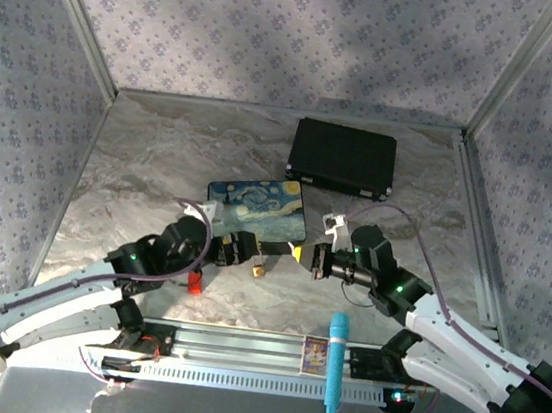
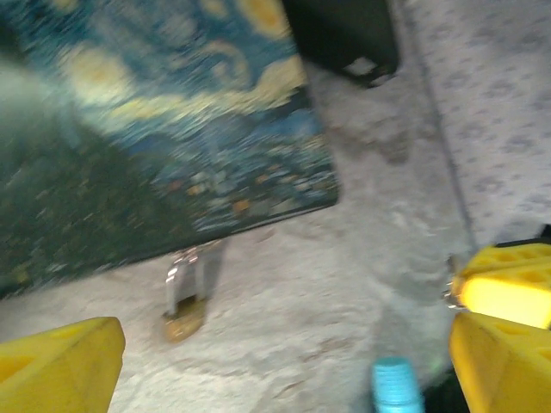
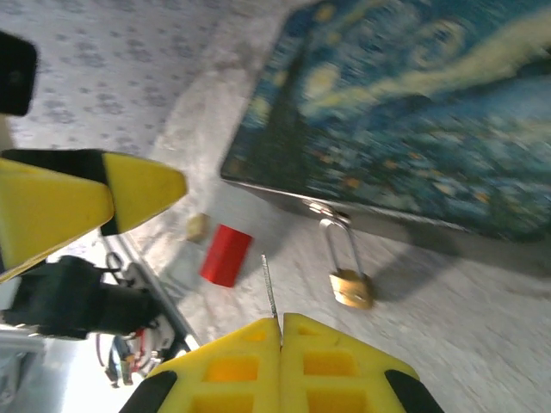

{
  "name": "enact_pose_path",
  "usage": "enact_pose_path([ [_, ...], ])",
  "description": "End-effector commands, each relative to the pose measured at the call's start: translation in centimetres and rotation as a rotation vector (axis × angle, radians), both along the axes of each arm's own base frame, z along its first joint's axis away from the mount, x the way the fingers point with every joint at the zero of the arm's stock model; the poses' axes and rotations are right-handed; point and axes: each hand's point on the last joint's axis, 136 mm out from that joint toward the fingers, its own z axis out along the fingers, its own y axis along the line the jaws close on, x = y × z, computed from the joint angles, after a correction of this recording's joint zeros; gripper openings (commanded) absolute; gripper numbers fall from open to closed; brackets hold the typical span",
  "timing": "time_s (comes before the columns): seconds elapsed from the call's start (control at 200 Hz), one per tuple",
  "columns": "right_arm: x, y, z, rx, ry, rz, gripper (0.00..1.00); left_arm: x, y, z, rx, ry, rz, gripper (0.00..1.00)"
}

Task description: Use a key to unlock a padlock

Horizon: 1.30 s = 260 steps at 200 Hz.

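**A:** Where is the padlock?

**B:** The padlock [image 3: 349,284] is at the front edge of the painted box [image 3: 413,112]. Its shackle [image 3: 331,241] is threaded through the box's small clasp [image 3: 323,211], and the brass body lies on the tabletop [image 3: 482,335] just beside that edge. It looks locked to me.

**A:** And the key?

**B:** The key [image 3: 269,288] is pinched in the right gripper [image 3: 281,320]. The fingers are pressed together on its head, so the thin blade sticks out past the tips. I think it's held that way so the blade can be steered into the keyway. It points toward the box's front edge, near the padlock but apart from it, and not yet inserted.

**A:** What about the other arm?

**B:** The left gripper [image 2: 284,353] has its fingers spread wide with nothing between them. It faces the same front edge of the box, with the padlock ahead of the gap. My guess is it's placed to close on the brass body and steady it, since a lock dangling from a clasp would swing away from the key.

**A:** Is anything in the way?

**B:** A red block [image 3: 225,255] and a small yellow piece [image 3: 198,226] lie farther out from the box than the padlock and well apart from it. I can't tell which way the keyhole faces.
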Motion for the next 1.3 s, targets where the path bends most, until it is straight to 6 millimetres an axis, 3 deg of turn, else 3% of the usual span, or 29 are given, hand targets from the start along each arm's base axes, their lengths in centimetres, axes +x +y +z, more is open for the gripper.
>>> enact_pose_path([
  [0.0,0.5,-1.3,-2.7,-0.068,0.054,-0.075,0.0,0.4,1.5,-2.7,0.078,0.022,0.107,0.92],
  [0.19,0.4,-1.7,-5.3,-0.109,0.117,-0.108,0.0,0.7,1.3,-6.2,0.071,0.02,0.126,0.84],
  [0.48,-0.1,-1.6,-8.8,-0.131,0.178,-0.113,0.0,1.4,-0.5,-7.2,0.109,-0.03,0.054,0.78],
  [0.78,0.0,-1.1,-9.6,-0.148,0.184,-0.102,0.0,1.7,-4.4,-8.9,0.074,0.009,-0.037,0.72],
  [1.054,-0.2,-0.7,-10.2,-0.154,0.183,-0.095,0.0,1.8,-5.6,-11.3,0.098,0.051,-0.043,0.66],
  [1.294,-0.5,0.2,-11.3,-0.159,0.21,-0.072,0.0,1.3,-5.4,-13.0,0.173,0.102,-0.026,0.48],
])
